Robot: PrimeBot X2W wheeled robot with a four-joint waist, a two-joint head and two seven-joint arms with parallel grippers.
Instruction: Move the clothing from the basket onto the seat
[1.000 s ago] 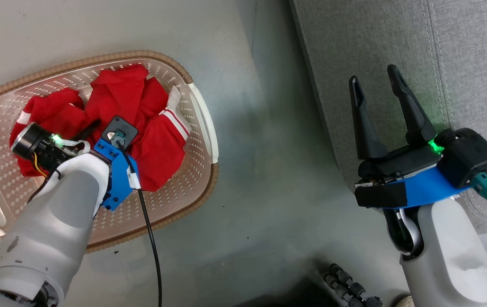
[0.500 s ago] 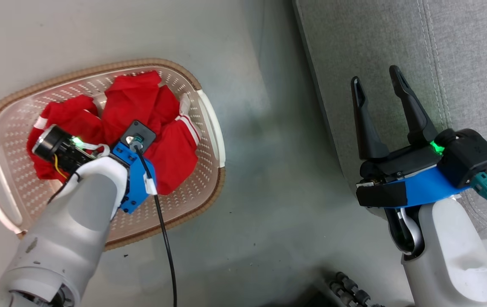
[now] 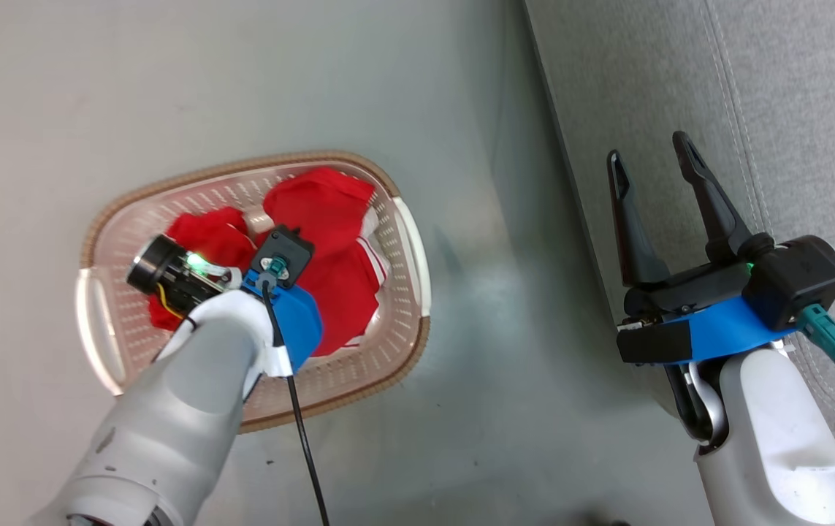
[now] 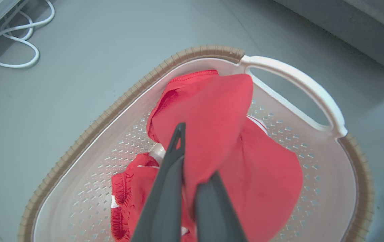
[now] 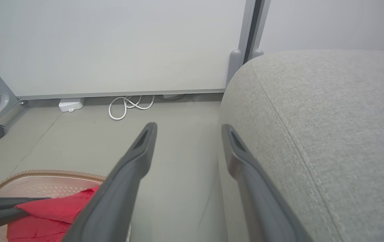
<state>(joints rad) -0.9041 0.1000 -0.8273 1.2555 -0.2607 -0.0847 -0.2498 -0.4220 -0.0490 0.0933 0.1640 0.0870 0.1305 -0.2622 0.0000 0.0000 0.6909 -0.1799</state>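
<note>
The left gripper (image 4: 197, 151), clamped on a red garment (image 4: 212, 111), has drawn it up from the basket (image 4: 111, 111), so the carry to the sofa (image 3: 790, 109) looks ready to start. Well right of the basket, the right gripper (image 3: 647, 150) waits, spread wide and empty.

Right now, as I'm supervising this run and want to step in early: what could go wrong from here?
1. The left end effector pinches just a fold of the red garment; it may slip out on the way to the sofa.
2. The second garment lies against it and might drag over the rim of the basket onto the floor.
</note>
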